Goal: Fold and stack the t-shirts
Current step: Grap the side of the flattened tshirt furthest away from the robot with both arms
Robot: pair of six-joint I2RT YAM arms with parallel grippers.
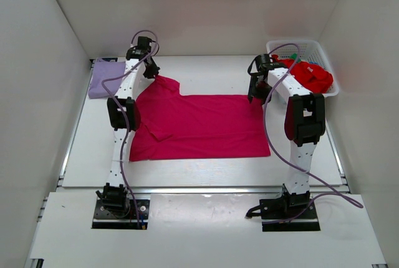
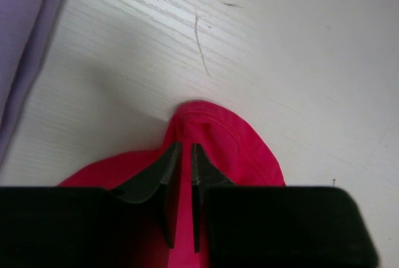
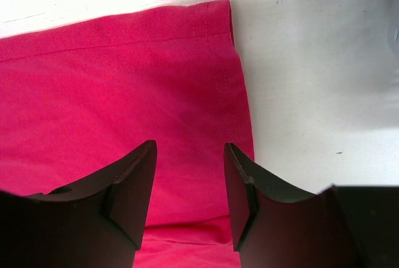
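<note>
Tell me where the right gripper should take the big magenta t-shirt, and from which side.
Probably grip the far right hemmed corner of the flat-lying magenta cloth t-shirt, coming straight down from above. The open right gripper hangs over that stitched edge, and the left gripper pinches the far left end.

I see the large shirt [image 1: 206, 124] spread flat in the middle of the tabletop [image 1: 206, 171]. Its far left corner sticks out as a point toward the back, and my left gripper [image 1: 151, 71] is at that point, with its jaws closed on the cloth. My right gripper [image 1: 255, 98] sits over the shirt's far right corner, jaws apart, with the hem below them; I cannot tell whether it touches. A folded shirt [image 1: 105, 79] lies at the far left corner of the tabletop, just left of the left gripper and apart from the large shirt. The basket [image 1: 293, 42] stands at the far right corner, behind and right of the right gripper, with a heap of shirts [image 1: 312, 76] in it.
</note>
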